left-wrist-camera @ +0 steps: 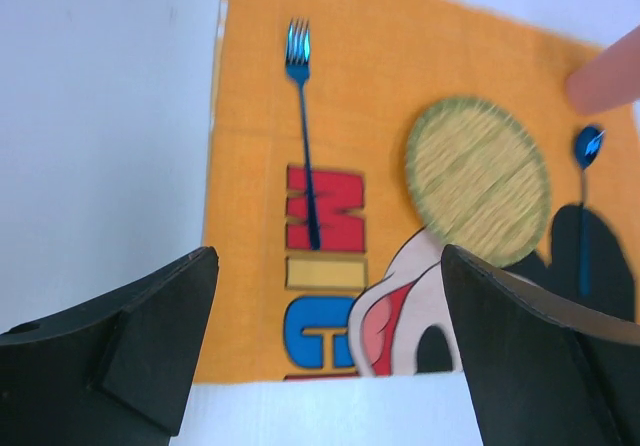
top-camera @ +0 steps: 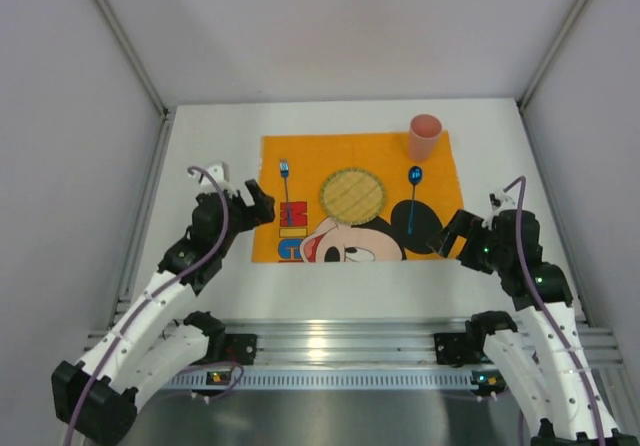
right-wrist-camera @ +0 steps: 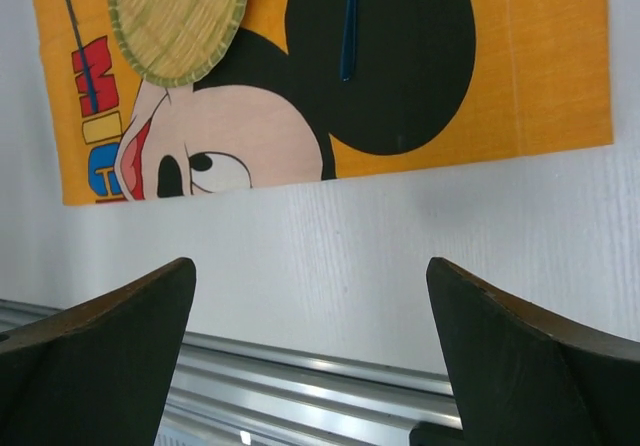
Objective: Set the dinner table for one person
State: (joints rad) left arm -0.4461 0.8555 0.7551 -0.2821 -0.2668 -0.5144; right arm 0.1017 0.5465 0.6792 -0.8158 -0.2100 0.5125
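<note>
From above, the white tabletop [top-camera: 340, 288] fills the middle of the view, with the two arms at its near edge. An orange mat [top-camera: 385, 156] with a cartoon mouse on it lies flat on the far half of the tabletop. A blue fork [top-camera: 284, 180] lies on the left part of the mat. A round woven disc [top-camera: 352, 195] sits in the middle, maybe a coaster or a small plate. A blue spoon [top-camera: 413, 201] lies to the right of the disc, and a pink cup [top-camera: 424, 137] stands upright at the far right corner of the mat. The left hand [top-camera: 258, 204] is at the left edge of the mat, near the fork. The right hand [top-camera: 452, 234] is by the near right corner of the mat. Both hands hold nothing.

From the left wrist, the two black fingers [left-wrist-camera: 120, 346] stand far apart at the bottom corners, with nothing between them. Past them is the mat. The fork's prongs point away and its handle lies across the red letters. The disc is to the right of the fork, then the spoon. The cup is only a blurry pink shape at the top right edge.

From the right wrist, the fingers also stand far apart, and nothing is between them. Bare white tabletop lies under and ahead of them. A metal rail [right-wrist-camera: 330, 371] runs along the bottom. Farther off is the near edge of the mat, with the mouse's face. The spoon's handle lies on the black ear, and the disc is at the top left.
</note>
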